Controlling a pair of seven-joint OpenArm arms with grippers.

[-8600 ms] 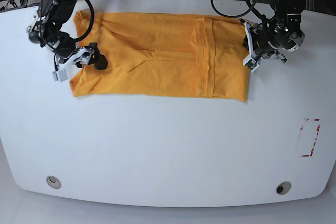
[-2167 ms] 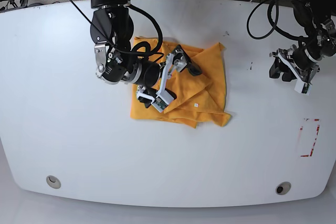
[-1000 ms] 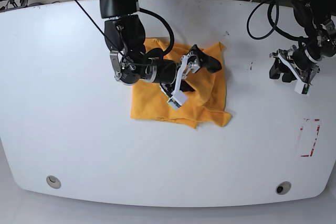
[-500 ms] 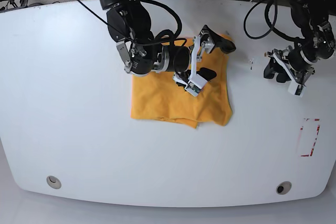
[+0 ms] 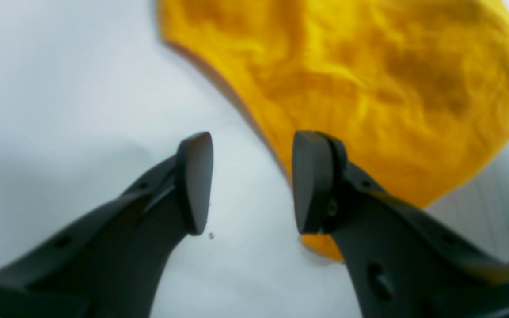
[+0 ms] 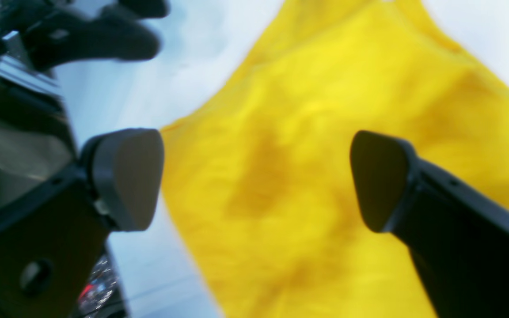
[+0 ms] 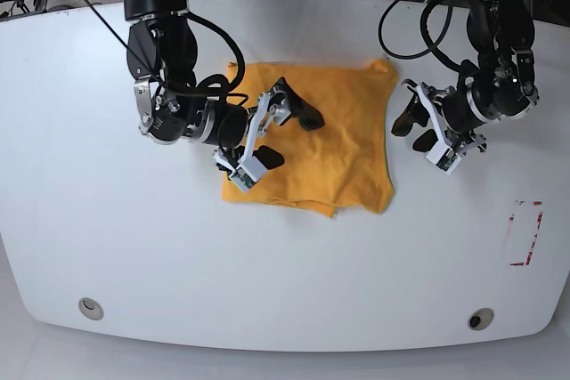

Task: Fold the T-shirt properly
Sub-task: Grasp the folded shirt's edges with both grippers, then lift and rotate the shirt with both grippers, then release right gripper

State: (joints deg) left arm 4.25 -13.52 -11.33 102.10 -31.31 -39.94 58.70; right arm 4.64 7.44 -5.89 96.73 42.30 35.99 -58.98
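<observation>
Right gripper spread wide with nothing between the jaws, arm reaching in from the base view's top left, wrist turned sideways. Left gripper parted with a clear gap, empty, forearm dropping from the top right and bent inward.

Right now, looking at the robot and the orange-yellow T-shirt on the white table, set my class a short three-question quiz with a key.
1. True or false: the right gripper grips the orange-yellow fabric T-shirt.
2. Which gripper sits beside the T-shirt's edge, over the white table? A) left gripper B) right gripper
3. Fill in: the T-shirt lies ____ into a compact shape.

Key: 1 false, its fingers are spread above it; 2 A; 3 folded.
</observation>
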